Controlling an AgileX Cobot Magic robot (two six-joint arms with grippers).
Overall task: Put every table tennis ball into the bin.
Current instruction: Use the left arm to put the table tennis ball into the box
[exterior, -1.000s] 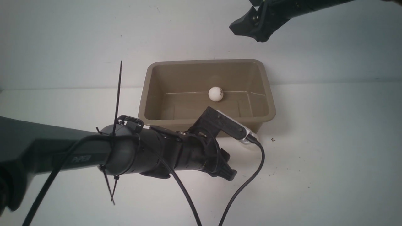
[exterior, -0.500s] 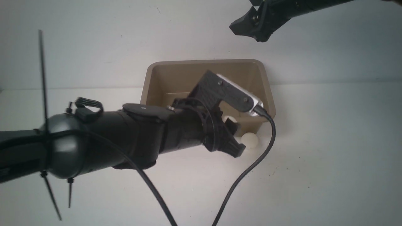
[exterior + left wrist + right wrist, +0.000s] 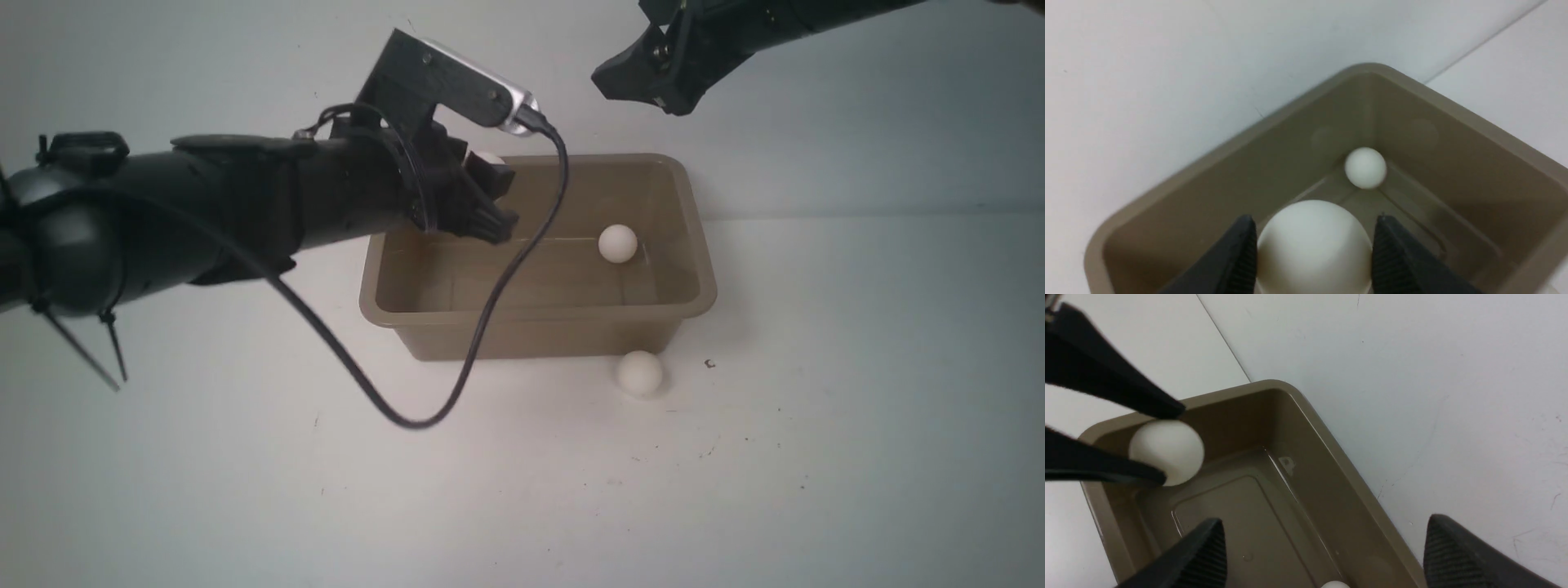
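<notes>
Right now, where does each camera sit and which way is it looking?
Front view: between the arms, looking forward and down at the bin and a loose ball beside it; left arm and right pincer show.
Left wrist view: on the left arm, looking down into the bin past the left pincer, shut on the held ball.
Right wrist view: on the right arm, looking down into the bin; its open fingertips show.
Shared: both wrist views show the held ball.

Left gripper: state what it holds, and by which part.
A table tennis ball, pinched by its opposite sides between the left gripper's fingertips, above the bin.
</notes>
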